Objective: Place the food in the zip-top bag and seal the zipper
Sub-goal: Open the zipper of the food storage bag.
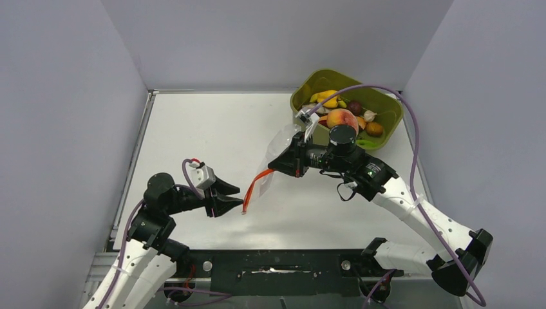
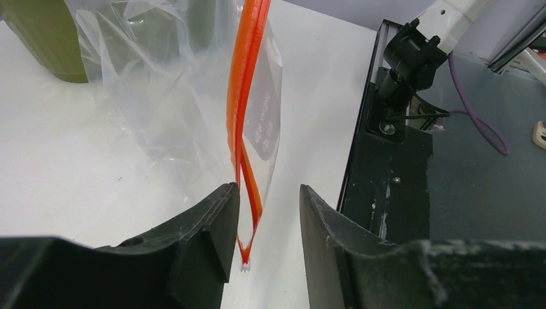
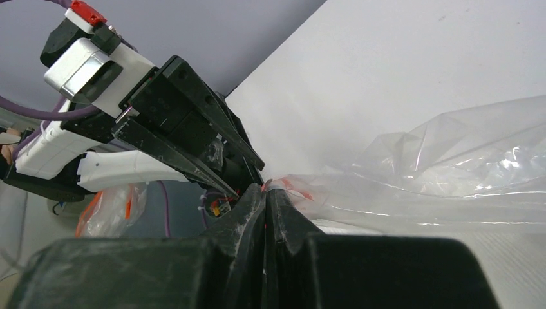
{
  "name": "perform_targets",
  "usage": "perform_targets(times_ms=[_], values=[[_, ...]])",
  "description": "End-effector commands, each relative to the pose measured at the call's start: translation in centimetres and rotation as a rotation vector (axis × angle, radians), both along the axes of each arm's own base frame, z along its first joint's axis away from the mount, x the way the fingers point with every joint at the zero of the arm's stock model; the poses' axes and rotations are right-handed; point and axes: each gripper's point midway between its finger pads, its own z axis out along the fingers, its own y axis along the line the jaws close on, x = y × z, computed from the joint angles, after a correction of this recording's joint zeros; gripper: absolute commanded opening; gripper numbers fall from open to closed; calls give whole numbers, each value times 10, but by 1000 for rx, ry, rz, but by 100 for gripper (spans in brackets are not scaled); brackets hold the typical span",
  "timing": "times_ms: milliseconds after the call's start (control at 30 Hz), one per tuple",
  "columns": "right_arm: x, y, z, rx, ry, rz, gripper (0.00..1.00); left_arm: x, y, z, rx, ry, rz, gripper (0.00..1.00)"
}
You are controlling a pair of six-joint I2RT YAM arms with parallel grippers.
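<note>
The right fingers [image 3: 244, 222] pinch the red-orange zipper strip [image 2: 245, 96] of the clear crinkly plastic bag [image 2: 161, 96]; the left fingers [image 2: 206, 219] stand half-parted just short of the strip's hanging end.

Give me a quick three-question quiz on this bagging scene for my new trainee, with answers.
1. True or false: the peach lies in the green tub.
2. How does the left gripper stand?
3. The right gripper is shut on: A zipper; B peach; C green tub.
Key: 1 true; 2 open, just short of the zipper's end; 3 A.
</note>
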Motion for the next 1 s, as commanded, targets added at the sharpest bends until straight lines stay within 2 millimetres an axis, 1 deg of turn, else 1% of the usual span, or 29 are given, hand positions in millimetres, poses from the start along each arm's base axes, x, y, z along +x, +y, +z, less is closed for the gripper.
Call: perform_targets(times_ms=[0, 133, 300, 600, 967], values=[[-4, -12, 36, 41, -125, -2, 0, -8, 0, 14, 5, -50, -37, 37], [-12, -10, 46, 74, -139, 40, 0, -1, 2, 7, 29, -53, -7, 35], [-16, -7, 50, 102, -129, 61, 0, 2, 1, 4, 26, -47, -2, 35], [-16, 1, 45, 137, -107, 91, 0, 6, -1, -6, 16, -22, 1, 33], [-16, 3, 42, 141, -103, 105, 0, 11, 0, -12, 34, -24, 23, 24]])
